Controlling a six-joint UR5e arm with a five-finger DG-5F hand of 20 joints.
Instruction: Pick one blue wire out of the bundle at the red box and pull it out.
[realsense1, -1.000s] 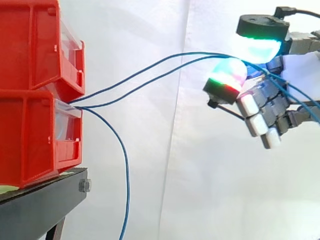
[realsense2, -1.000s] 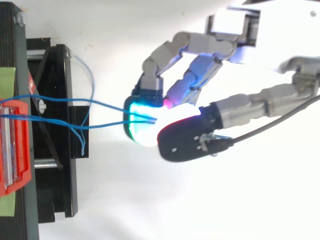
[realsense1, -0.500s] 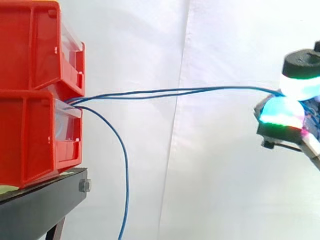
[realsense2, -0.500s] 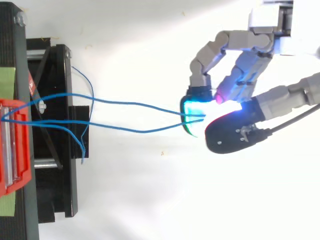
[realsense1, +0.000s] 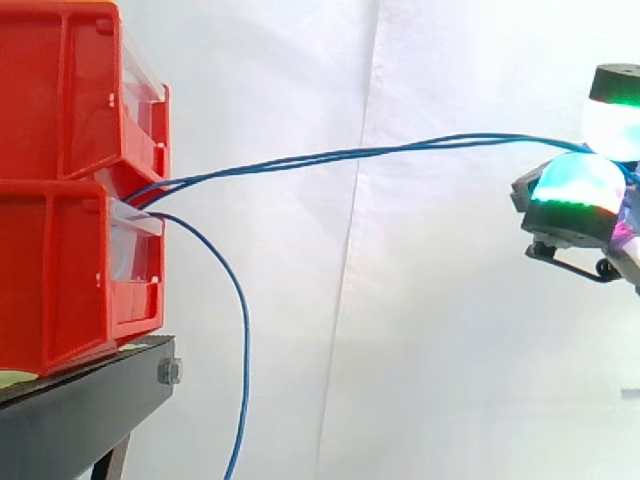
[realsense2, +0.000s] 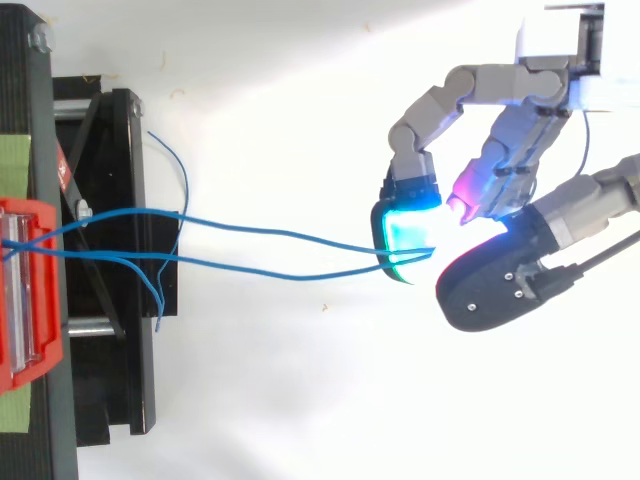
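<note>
A white curtain (realsense1: 420, 320) hangs behind everything. At the left, a black metal stand (realsense1: 80, 415) carries two stacked red plastic bins (realsense1: 70, 270). The robot hand (realsense2: 520, 150) is well apart from the bins, at the right edge of the side view. Its fingers are curled and its glowing pads (realsense2: 405, 225) pinch a pair of thin blue wires (realsense1: 340, 155). These two wires run almost straight from the gap between the bins across to the pads. A third blue wire (realsense1: 245, 350) leaves the same gap and hangs down loose just beside the stand.
</note>
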